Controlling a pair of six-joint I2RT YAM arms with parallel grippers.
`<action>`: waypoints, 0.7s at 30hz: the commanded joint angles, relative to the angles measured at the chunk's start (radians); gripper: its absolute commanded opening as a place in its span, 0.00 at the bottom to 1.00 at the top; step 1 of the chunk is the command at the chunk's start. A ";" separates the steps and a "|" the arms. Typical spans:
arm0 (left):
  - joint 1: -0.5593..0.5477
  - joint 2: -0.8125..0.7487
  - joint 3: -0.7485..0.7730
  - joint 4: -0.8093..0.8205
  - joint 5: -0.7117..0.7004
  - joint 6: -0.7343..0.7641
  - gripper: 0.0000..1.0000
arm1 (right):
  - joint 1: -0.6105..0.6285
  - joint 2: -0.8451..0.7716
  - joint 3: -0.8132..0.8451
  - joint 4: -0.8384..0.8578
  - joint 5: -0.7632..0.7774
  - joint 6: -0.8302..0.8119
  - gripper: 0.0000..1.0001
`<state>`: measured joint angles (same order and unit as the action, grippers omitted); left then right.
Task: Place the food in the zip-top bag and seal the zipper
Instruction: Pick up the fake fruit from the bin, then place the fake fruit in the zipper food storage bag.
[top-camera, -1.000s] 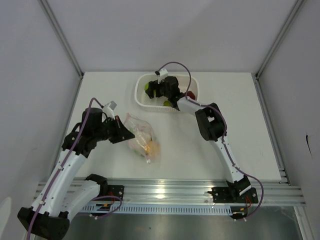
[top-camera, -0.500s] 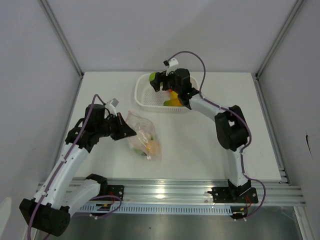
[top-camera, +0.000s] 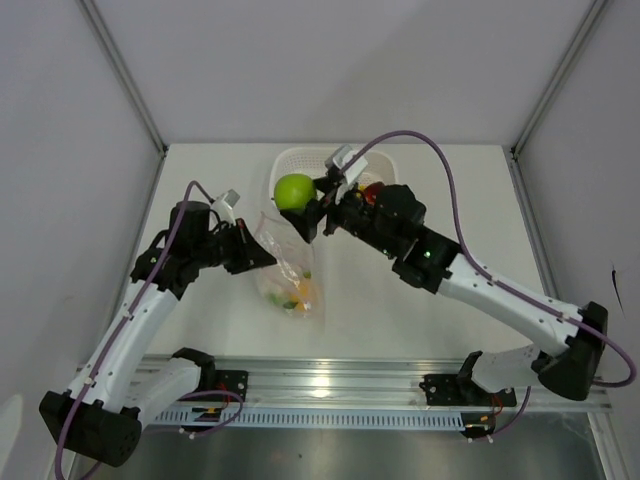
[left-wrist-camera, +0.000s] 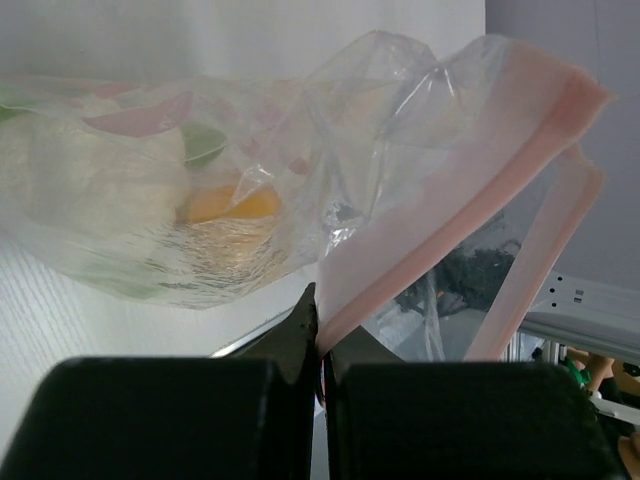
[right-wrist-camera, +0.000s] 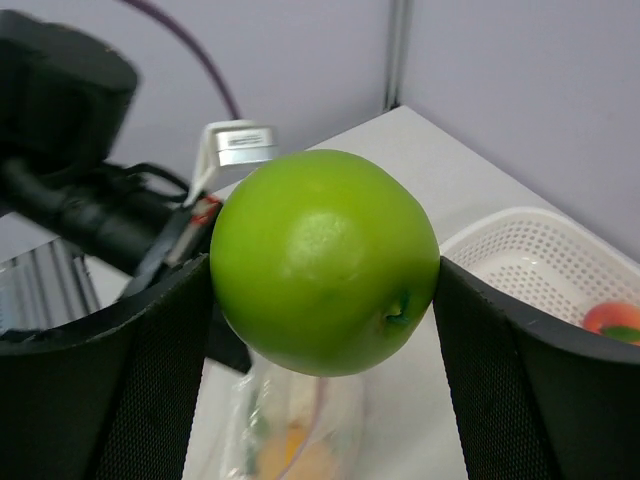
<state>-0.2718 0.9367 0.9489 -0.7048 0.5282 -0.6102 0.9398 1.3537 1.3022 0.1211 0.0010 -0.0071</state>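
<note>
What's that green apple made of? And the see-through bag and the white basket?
The green apple is probably smooth plastic; it shines evenly like a toy. The bag is thin clear plastic film, crinkled and glossy, with a pink zipper strip. The basket is likely stiff white plastic, matte, full of little holes.

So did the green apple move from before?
Yes. The green apple, gripped by the right tool, has come up out of the white basket and now hangs over its near-left rim, closer to the zip-top bag.
</note>
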 joint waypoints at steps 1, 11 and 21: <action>0.000 0.008 0.042 0.056 0.053 -0.003 0.01 | 0.083 -0.109 -0.024 -0.180 0.097 -0.047 0.00; 0.000 0.001 0.042 0.085 0.078 -0.023 0.01 | 0.171 -0.192 -0.141 -0.268 0.021 0.002 0.00; 0.000 -0.039 0.050 0.053 0.075 -0.020 0.01 | 0.202 -0.116 -0.141 -0.229 0.013 0.032 0.00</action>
<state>-0.2722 0.9264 0.9562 -0.6601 0.5808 -0.6212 1.1370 1.2327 1.1561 -0.1524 0.0181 0.0082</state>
